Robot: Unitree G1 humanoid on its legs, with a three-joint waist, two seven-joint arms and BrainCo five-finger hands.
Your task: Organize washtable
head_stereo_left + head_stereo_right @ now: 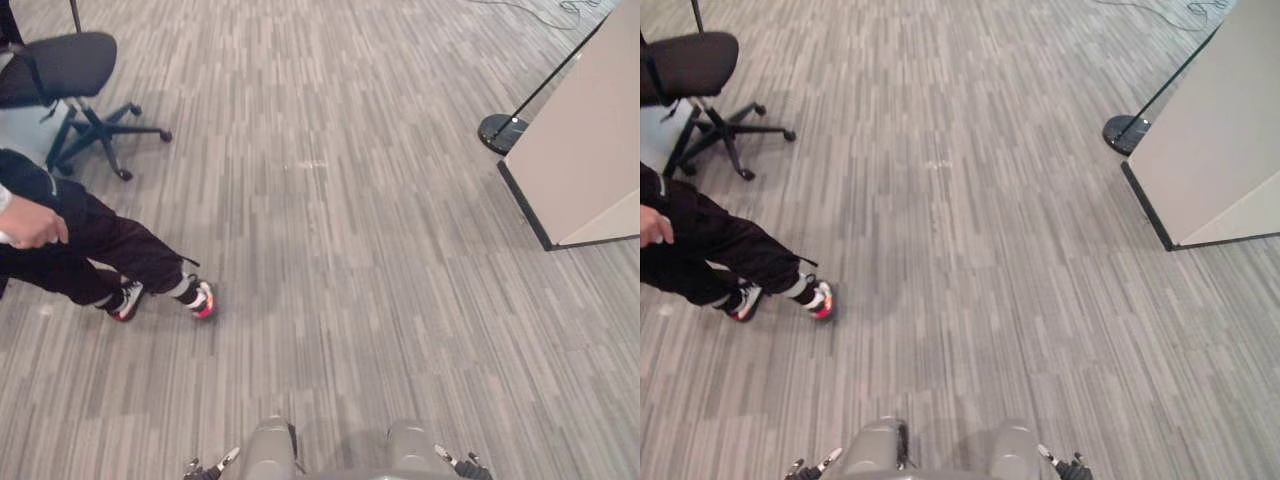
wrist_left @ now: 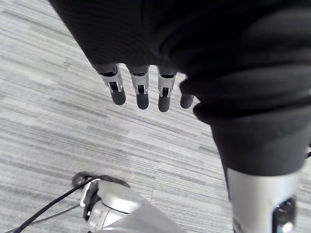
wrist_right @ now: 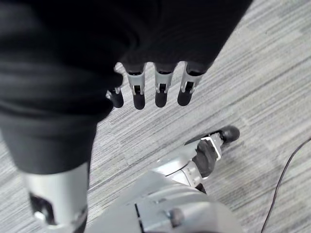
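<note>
My left hand (image 2: 141,93) hangs over grey striped carpet (image 2: 58,126) in the left wrist view, its fingers straight and relaxed with nothing between them. My right hand (image 3: 161,92) hangs the same way in the right wrist view, fingers straight and empty above the carpet (image 3: 272,82). In both eye views I look down on carpeted floor (image 1: 350,250).
A person in dark trousers and red-and-white shoes (image 1: 203,298) stands at the left, one hand (image 1: 32,224) showing. Behind them is a black office chair (image 1: 62,68). A beige panel (image 1: 585,150) and a round black stand base (image 1: 500,131) are at the right.
</note>
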